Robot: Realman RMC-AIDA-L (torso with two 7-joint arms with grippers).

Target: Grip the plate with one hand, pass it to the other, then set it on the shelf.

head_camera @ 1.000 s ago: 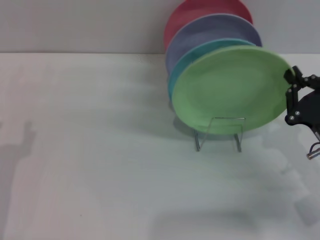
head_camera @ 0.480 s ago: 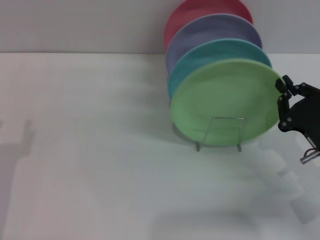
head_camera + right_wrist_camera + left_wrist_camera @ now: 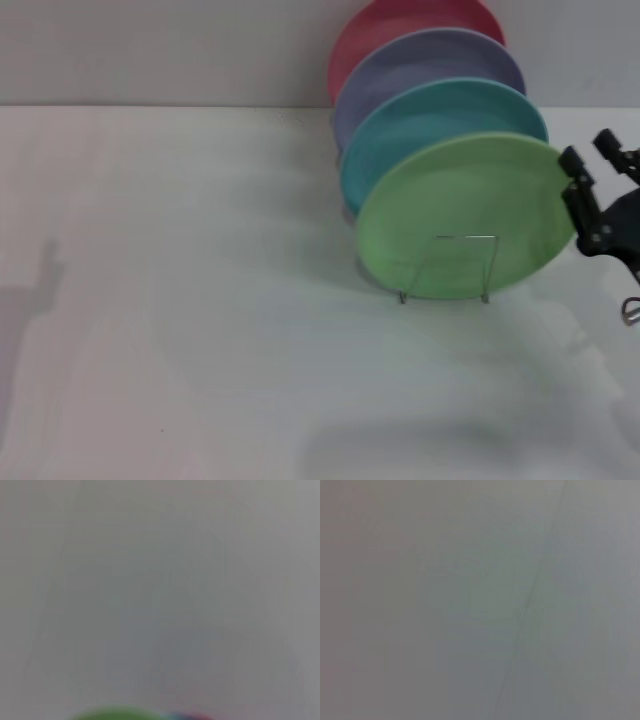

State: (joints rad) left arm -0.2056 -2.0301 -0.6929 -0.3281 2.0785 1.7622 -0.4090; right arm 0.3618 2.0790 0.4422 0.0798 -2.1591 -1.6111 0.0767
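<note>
- Green plate (image 3: 465, 215) stands upright at the front of the wire shelf (image 3: 447, 268), before the turquoise plate (image 3: 440, 115).
- Right gripper (image 3: 590, 165) sits just beside its rim, fingers apart.
- Left gripper is out of view.

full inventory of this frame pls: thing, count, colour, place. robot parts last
plate: 1, light green, standing on edge at the front of the row, in the shelf
turquoise plate: 1, turquoise, standing right behind the green one
lavender plate: 1, lavender, third in the row
red plate: 1, red-pink, at the back of the row, near the wall
shelf: 1, silver wire, on the table under the plates; only the front loop shows
table: 1, white, across the whole view
right gripper: 1, black, at the green plate's right edge, fingers apart and off the rim
left gripper: not in view; the left wrist view shows only a plain grey surface
</note>
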